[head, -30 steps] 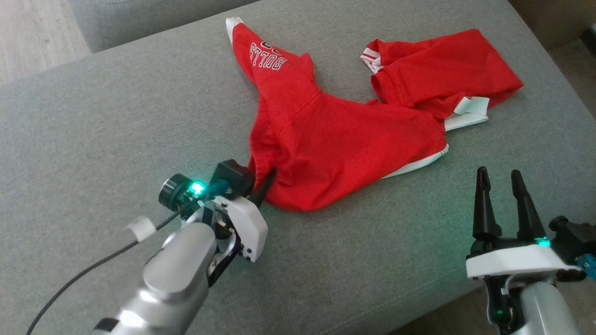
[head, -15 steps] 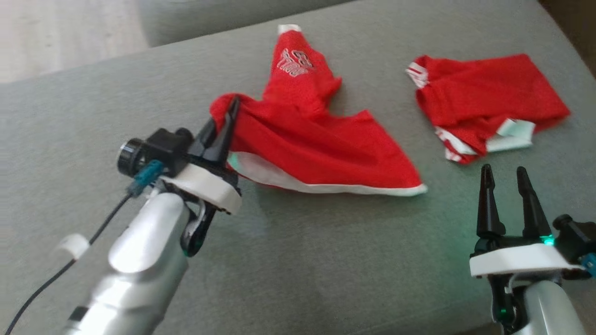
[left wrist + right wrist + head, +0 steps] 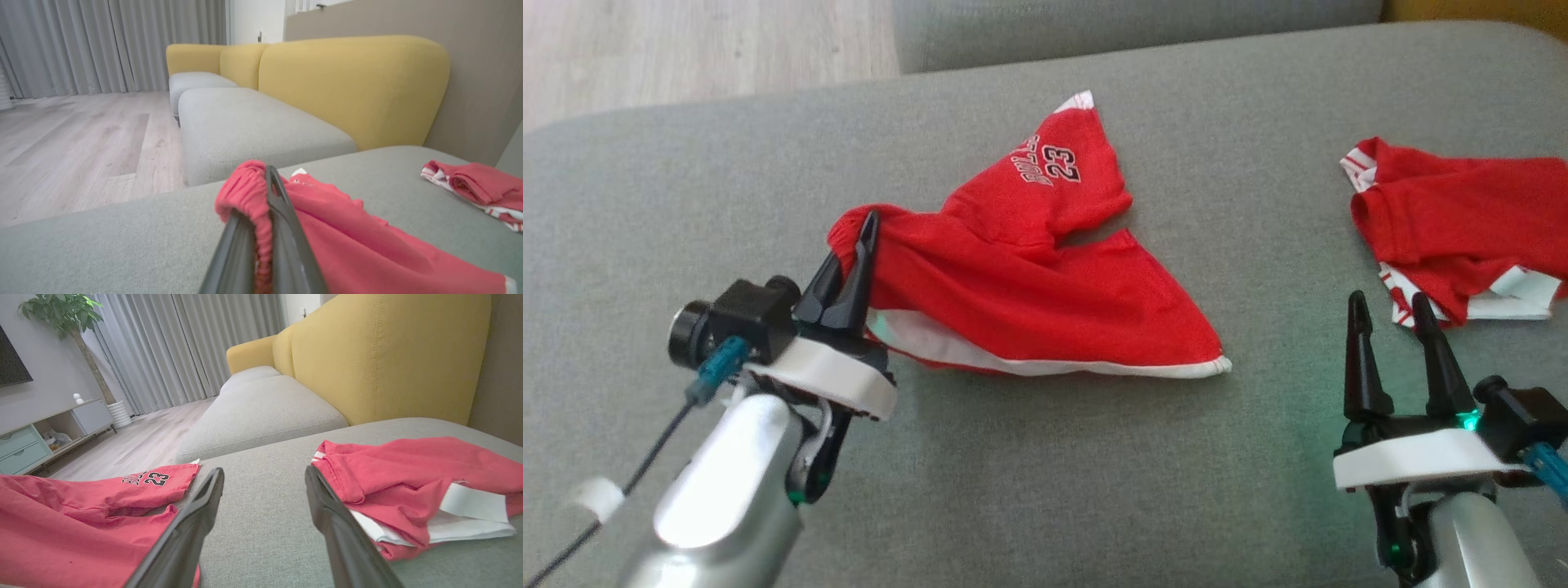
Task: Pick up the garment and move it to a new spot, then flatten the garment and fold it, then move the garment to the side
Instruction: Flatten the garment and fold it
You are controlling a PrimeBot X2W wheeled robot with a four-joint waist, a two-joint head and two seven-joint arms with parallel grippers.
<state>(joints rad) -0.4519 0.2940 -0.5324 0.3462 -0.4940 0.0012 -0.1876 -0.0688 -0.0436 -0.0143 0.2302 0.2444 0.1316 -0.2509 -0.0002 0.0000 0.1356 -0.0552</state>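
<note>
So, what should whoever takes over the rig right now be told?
Left gripper: shut on the waistband of the red shorts, that edge raised off the grey cushion; the rest lies on it.
Right gripper: open, empty, near a second red garment.
Done: shorts gripped. Left: set down in a new spot, flatten, fold, move aside.

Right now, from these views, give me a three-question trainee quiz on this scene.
1. True or false: the left end effector is shut on the red shorts.
2. The number printed on those shorts is: A 32, B 23, C 45.
3. Fill in: the right end effector stands ____, holding nothing.
Key: 1 true; 2 B; 3 open.
</note>
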